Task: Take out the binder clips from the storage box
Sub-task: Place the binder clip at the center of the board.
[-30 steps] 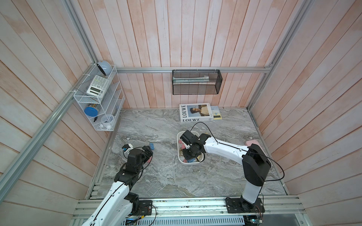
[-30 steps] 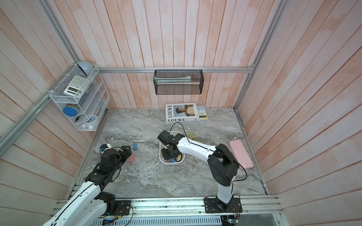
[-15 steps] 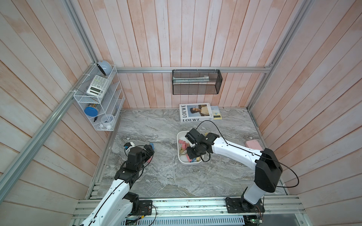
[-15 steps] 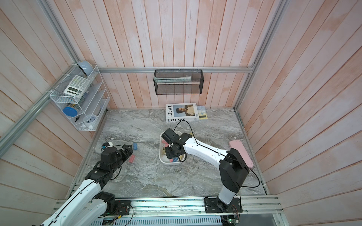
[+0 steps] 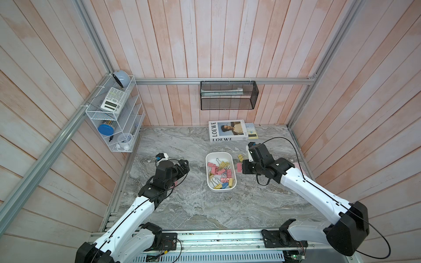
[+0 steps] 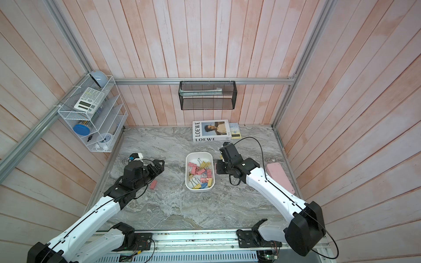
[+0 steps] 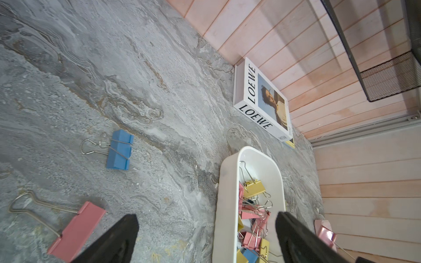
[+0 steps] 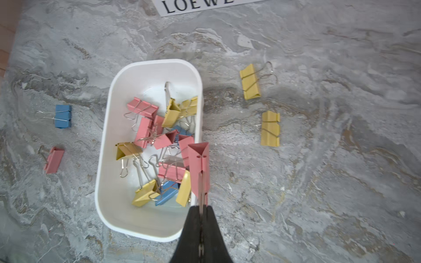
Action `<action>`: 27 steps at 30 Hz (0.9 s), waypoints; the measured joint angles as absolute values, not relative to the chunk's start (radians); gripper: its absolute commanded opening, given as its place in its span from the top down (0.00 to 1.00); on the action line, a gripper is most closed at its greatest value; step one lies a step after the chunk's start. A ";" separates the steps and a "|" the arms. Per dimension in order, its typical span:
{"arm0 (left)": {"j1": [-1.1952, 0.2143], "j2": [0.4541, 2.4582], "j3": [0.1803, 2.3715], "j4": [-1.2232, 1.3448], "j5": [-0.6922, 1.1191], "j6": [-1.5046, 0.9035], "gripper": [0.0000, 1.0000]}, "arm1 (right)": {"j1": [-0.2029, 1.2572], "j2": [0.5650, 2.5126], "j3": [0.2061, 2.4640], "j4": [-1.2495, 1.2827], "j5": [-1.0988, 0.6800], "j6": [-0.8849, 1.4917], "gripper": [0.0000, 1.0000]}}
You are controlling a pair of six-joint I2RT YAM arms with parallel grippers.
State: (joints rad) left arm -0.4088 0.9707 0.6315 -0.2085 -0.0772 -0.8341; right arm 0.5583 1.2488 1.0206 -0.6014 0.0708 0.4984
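Observation:
The white storage box (image 5: 210,184) (image 8: 109,159) sits mid-table and holds several pink, yellow and blue binder clips (image 8: 159,136). My right gripper (image 8: 200,207) (image 5: 243,169) is shut on the wire handles of a pink binder clip (image 8: 198,164) (image 5: 239,167), which hangs just over the box's right rim. My left gripper (image 7: 206,217) (image 5: 185,165) stands open and empty, left of the box and above the table. On the table left of the box lie a blue clip (image 7: 119,150) and a pink clip (image 7: 77,230). Two yellow clips (image 8: 250,82) (image 8: 270,128) lie to its right.
A LOEWE book (image 5: 227,130) lies against the back wall, under a black mesh basket (image 5: 229,95). A pink case (image 6: 280,175) lies by the right wall, partly under my right arm. A white wire rack (image 5: 114,118) hangs on the left wall.
My right gripper has closed on a pink clip inside the box and carried it up and rightward to the box's right rim. The left arm has moved a little up and sideways.

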 measured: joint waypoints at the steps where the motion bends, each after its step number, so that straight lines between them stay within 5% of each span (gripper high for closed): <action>1: -0.423 0.989 0.642 -0.204 -0.075 -0.830 0.00 | 0.528 1.232 0.993 -0.593 0.065 0.498 1.00; 12: -0.596 1.205 0.788 -0.191 -0.075 -0.762 0.01 | 0.335 1.213 0.731 -0.417 -0.164 0.523 1.00; 17: -0.653 1.270 0.846 -0.206 -0.075 -0.730 0.11 | 0.300 1.281 0.709 -0.332 -0.239 0.539 1.00; 22: -0.709 1.336 0.917 -0.251 -0.075 -0.689 0.19 | 0.249 1.380 0.750 -0.324 -0.324 0.505 0.84; 27: -0.771 1.407 0.980 -0.300 -0.075 -0.631 0.33 | 0.228 1.446 0.775 -0.376 -0.331 0.466 0.52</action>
